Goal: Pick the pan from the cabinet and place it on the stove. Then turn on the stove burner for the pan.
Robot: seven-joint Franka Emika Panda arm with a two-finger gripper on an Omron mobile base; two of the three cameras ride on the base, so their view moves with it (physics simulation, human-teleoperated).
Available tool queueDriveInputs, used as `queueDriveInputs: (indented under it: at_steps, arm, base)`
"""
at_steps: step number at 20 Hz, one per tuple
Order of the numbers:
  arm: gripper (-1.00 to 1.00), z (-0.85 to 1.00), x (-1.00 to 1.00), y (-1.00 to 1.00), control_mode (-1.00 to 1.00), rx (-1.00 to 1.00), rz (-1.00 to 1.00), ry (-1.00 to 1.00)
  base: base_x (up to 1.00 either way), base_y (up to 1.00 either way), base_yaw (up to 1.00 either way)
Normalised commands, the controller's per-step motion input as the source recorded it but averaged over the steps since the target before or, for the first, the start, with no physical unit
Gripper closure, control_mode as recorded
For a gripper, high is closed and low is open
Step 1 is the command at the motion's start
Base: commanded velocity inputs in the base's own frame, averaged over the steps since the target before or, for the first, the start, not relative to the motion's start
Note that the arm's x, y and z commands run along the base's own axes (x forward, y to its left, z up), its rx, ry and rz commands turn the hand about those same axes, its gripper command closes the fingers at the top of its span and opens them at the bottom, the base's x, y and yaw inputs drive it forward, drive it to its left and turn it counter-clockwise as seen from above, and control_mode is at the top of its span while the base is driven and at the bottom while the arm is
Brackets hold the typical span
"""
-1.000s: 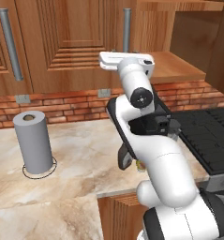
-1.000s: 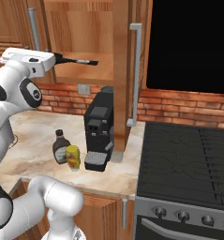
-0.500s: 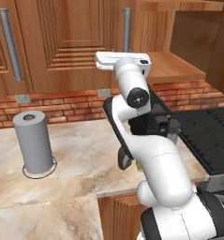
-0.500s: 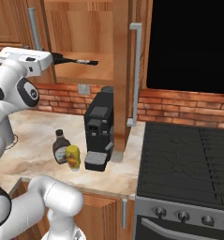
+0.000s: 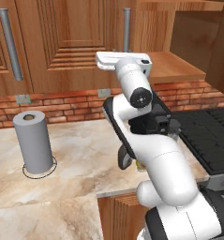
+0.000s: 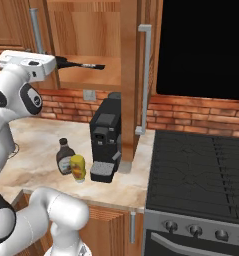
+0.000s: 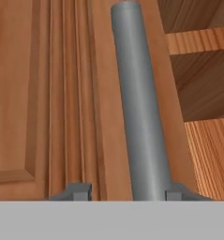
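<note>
The gripper's fingers stand wide apart around the closed cabinet door's grey bar handle [image 7: 140, 108]; a firm clamp cannot be confirmed. Beside it the cabinet [image 6: 93, 55] stands open with the pan [image 6: 81, 64] on its shelf. Carrying it to the stove [image 6: 201, 175] and lighting the burner remain.

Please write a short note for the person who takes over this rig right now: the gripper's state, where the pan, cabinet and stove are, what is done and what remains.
Gripper: its finger tips stand on either side of the grey bar handle of a cabinet door; I cannot tell whether it is clamped.
Pan: on the open cabinet shelf. Its long black handle shows beside the hand, and the bowl is hidden.
Stove: to the right of the counter, with no pan on the cooktop; the knobs are along its front.
Done: the arm has reached the cabinet.
Left: take out the pan, set it on a burner, turn that burner's knob.
</note>
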Motion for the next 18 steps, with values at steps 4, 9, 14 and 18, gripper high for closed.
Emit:
queueDriveInputs:
  at_steps: [4,9,14,18]
  arm:
    - [1.00,0.00,0.00,-0.29,-1.00,0.00,0.05,0.00]
    - [1.00,-0.02,0.00,-0.25,-1.00,0.00,0.03,0.00]
    - [1.00,-0.02,-0.05,0.09,-1.00,0.00,0.00,0.00]
    - [1.00,0.00,-0.25,0.35,-1.00,0.00,0.00,0.00]
  base:
    - [0.00,0.00,0.00]
    - [0.00,0.00,0.00]
    - [0.00,0.00,0.00]
    - [0.00,0.00,0.00]
